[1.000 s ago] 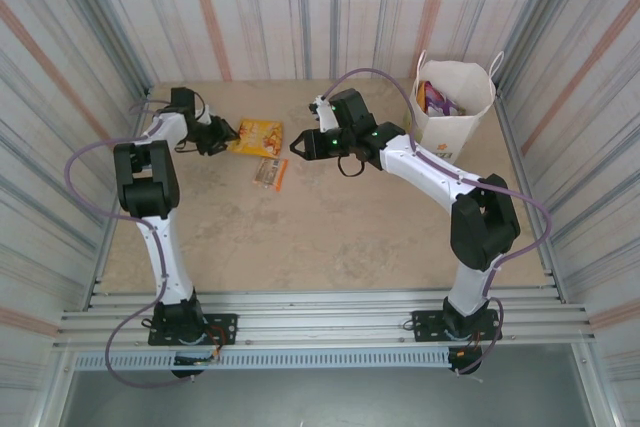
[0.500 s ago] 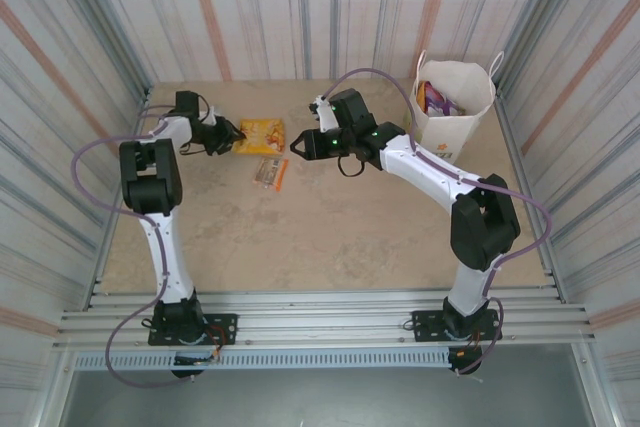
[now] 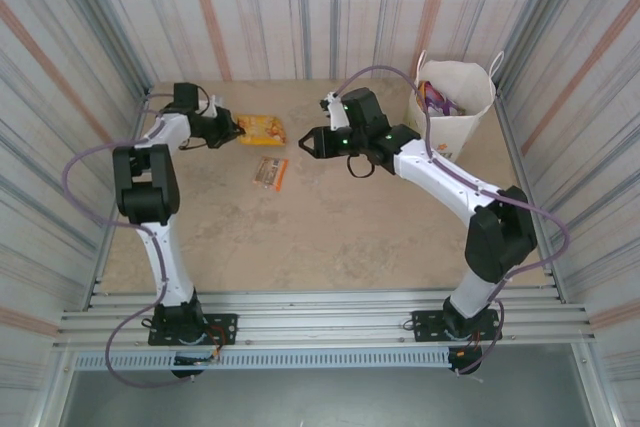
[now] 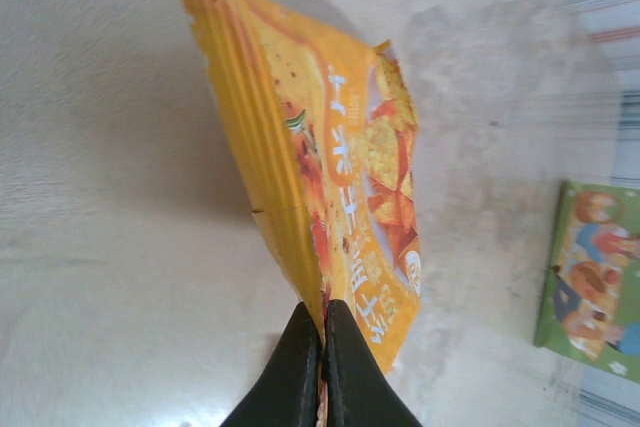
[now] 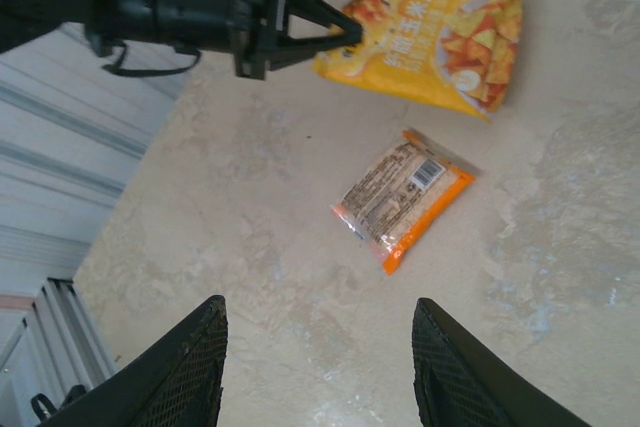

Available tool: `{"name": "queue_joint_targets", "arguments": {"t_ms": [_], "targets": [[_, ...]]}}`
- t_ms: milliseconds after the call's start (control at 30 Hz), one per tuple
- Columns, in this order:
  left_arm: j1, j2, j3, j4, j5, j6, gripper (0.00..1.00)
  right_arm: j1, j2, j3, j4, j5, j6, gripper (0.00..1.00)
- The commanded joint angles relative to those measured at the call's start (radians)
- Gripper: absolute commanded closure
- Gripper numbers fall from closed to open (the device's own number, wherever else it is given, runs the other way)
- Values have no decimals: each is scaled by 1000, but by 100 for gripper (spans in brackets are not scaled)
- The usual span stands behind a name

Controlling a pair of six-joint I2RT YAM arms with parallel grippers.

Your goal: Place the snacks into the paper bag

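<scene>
A yellow-orange snack packet lies at the back left of the table, and my left gripper is shut on its left edge. The left wrist view has the packet rising from the closed black fingertips of the left gripper. A small brown-orange bar lies flat just in front of it. My right gripper hovers open to the right of both, empty. From the right wrist, the bar and packet lie ahead of the right gripper. The white paper bag stands upright at the back right, a purple packet inside.
Corrugated metal walls close in the table on three sides. The left arm's black wrist reaches in from the left in the right wrist view. A green printed panel sits at the right edge of the left wrist view. Bare tabletop stretches toward the arm bases.
My left gripper has closed on the yellow-orange packet's edge, and the packet has shifted slightly toward the back. The right arm has swung a little to the right, jaws unchanged.
</scene>
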Motion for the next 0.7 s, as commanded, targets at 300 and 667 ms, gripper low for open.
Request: {"name": "queue_joint_targets", "arguments": {"t_ms": [300, 667], "targets": [[-56, -358, -44, 7, 163, 189, 100, -55, -167, -88, 15, 24, -47, 47], [-184, -575, -183, 81, 294, 410, 100, -231, -279, -192, 149, -238, 92, 44]]}}
